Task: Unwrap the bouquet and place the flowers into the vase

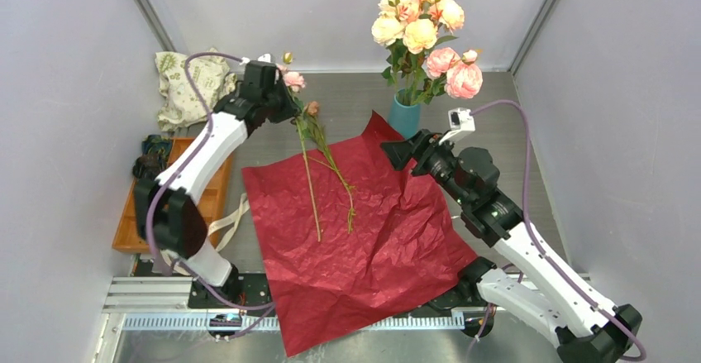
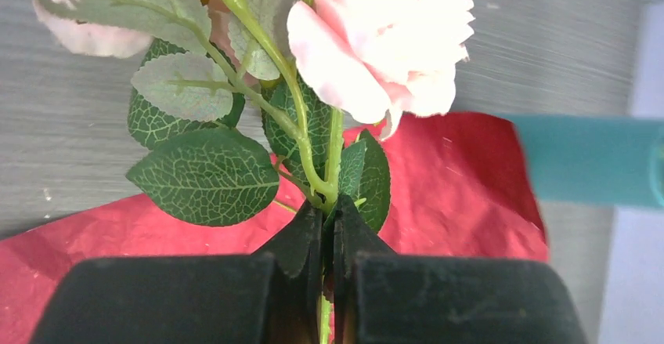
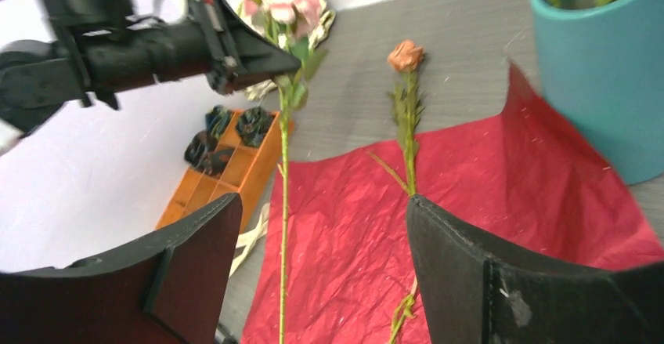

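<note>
Dark red crinkly wrapping paper (image 1: 372, 239), unfolded and spread flat across the grey table (image 1: 347, 98).

Left end effector (image 2: 327, 222) clenched on the thin green stem of a long artificial rose (image 1: 310, 181), just below its leaves. Pink head uppermost, stem hanging down over the far left part of the paper (contact of the lower tip with the paper not determinable).

Lying just beside that stem: a second, shorter flower with a small orange-brown bud (image 1: 335, 164). Stem on the paper, bud end past the paper's far edge on bare table.

Small teal-blue cylindrical vase (image 1: 405, 117) upright just beside the far corner of the paper, already holding a bunch of pink, peach and cream roses (image 1: 422, 32) that stands much taller than the vase itself.

Right end effector (image 3: 321, 258) released, fingers spread wide with nothing between them, poised above the paper near the vase and facing the two loose stems.

At the left side of the table: orange compartment tray (image 1: 131, 232), white cloth bag with green print (image 1: 186, 86) beyond it, cream ribbon (image 1: 231, 218) trailing between tray and paper.
</note>
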